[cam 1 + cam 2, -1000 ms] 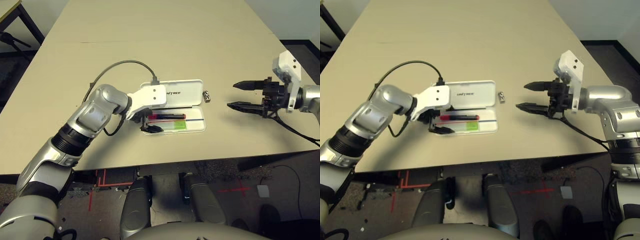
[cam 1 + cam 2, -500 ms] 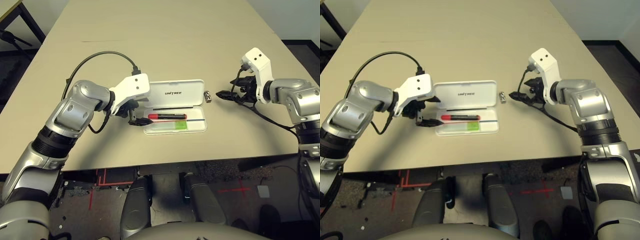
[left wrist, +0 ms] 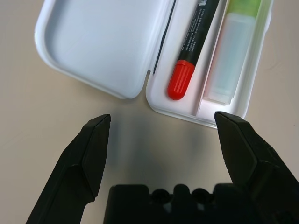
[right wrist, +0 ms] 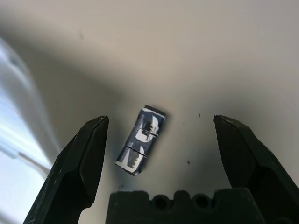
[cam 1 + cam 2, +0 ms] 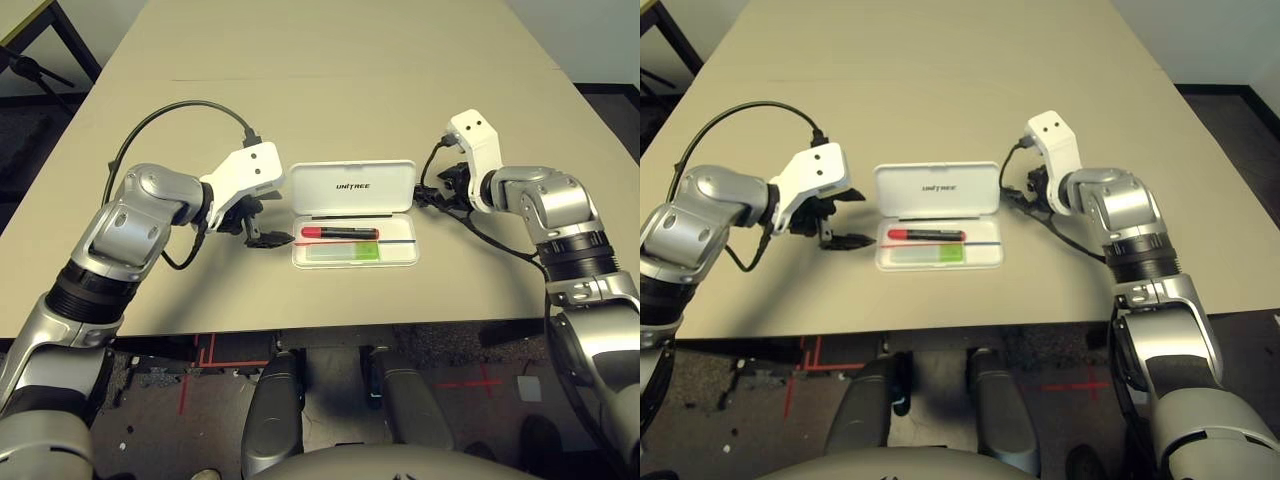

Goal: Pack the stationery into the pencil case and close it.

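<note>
The white pencil case (image 5: 398,172) lies open mid-table, its "UNITREE" lid flat behind the tray. In the tray lie a red marker (image 5: 338,232), a light-green bar (image 5: 346,253) and a thin pencil (image 5: 396,241). My left gripper (image 5: 262,228) is open just off the case's left end, low over the table; its wrist view shows the marker's red end (image 3: 179,85) and the bar (image 3: 229,74) ahead of the fingers. My right gripper (image 5: 428,196) is open at the case's right end. A small metal piece (image 4: 141,139) lies on the table between its fingers (image 4: 84,163), untouched.
The beige table (image 5: 330,90) stretches far behind the case. Its front edge (image 5: 330,328) runs close below the tray. A black cable (image 5: 180,112) loops above my left forearm. Dark floor shows past the table's right side.
My left gripper pulled back leftward out of the tray to the case's left end. My right gripper travelled left and came down around the metal piece beside the case. Both stayed open.
</note>
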Tool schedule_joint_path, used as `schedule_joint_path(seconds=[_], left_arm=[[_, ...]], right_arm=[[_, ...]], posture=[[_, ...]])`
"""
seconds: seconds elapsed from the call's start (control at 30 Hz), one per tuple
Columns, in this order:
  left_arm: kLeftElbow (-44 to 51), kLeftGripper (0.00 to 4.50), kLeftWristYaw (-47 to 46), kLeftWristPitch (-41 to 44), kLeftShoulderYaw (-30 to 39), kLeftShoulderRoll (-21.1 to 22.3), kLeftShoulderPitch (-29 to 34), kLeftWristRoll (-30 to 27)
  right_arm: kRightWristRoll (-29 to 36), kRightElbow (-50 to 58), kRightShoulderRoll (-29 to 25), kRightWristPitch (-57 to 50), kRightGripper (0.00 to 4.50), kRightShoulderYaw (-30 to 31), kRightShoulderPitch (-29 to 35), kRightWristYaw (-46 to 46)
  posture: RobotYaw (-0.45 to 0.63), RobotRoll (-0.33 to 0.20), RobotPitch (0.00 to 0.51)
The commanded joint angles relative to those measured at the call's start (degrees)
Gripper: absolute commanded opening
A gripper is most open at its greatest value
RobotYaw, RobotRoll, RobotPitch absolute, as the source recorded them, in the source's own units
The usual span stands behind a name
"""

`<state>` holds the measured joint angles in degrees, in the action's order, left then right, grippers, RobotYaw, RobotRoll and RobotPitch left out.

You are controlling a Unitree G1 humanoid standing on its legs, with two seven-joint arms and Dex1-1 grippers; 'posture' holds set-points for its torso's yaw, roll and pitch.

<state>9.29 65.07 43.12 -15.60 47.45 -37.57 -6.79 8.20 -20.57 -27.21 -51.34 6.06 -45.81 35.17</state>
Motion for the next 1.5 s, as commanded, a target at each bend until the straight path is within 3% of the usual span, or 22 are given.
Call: schedule_joint_path(seconds=[0.03,0.23,0.37,0.6,0.63,1.07,1.17,1.3,1.5], left_arm=[[1.7,4.47,-0.6,0.8,1.0,0.6,0.8,-0.9],[2.5,4.47,-1.2,1.7,1.6,0.9,1.2,-1.2],[1.9,4.50,-1.2,1.6,1.7,1.1,0.8,-1.2],[0.7,4.50,-1.0,0.9,1.7,1.3,0.2,-1.1],[0.7,4.50,-1.0,0.8,1.7,1.4,0.2,-1.1],[-0.8,4.50,2.1,-5.4,3.7,2.9,2.3,-3.3],[-1.0,4.50,2.9,-6.4,5.1,3.9,3.3,-4.3],[-1.7,4.50,3.7,-7.0,6.4,5.5,4.2,-5.0],[-2.1,4.50,4.6,-8.1,8.0,5.8,4.8,-6.7]], right_arm=[[-1.0,-1.1,0.8,-0.2,4.50,0.7,0.5,-1.1],[-1.5,-1.5,1.6,-0.2,4.50,0.8,1.6,-2.0],[-1.4,-1.8,2.1,-1.4,3.18,0.3,2.0,-2.9],[-1.4,-1.6,1.8,-1.5,0.47,-0.2,1.8,-3.1],[-1.5,-1.3,1.7,-1.3,0.34,-0.1,1.9,-3.0],[-1.2,5.4,-4.4,-0.3,0.34,0.6,2.5,3.1],[-0.5,7.9,-7.7,-0.1,0.34,0.2,3.0,6.2],[4.1,15.7,-16.2,0.4,0.34,-2.4,6.3,15.5],[11.1,20.6,-23.3,7.5,0.34,-6.0,10.5,28.7]], posture=[[0.04,0.000,0.178],[0.05,0.000,0.178],[0.06,0.000,0.178],[0.05,0.000,0.176],[0.05,0.000,0.176],[0.02,0.000,0.180],[0.01,0.000,0.181],[0.00,0.000,0.180],[-0.02,0.000,0.177]])
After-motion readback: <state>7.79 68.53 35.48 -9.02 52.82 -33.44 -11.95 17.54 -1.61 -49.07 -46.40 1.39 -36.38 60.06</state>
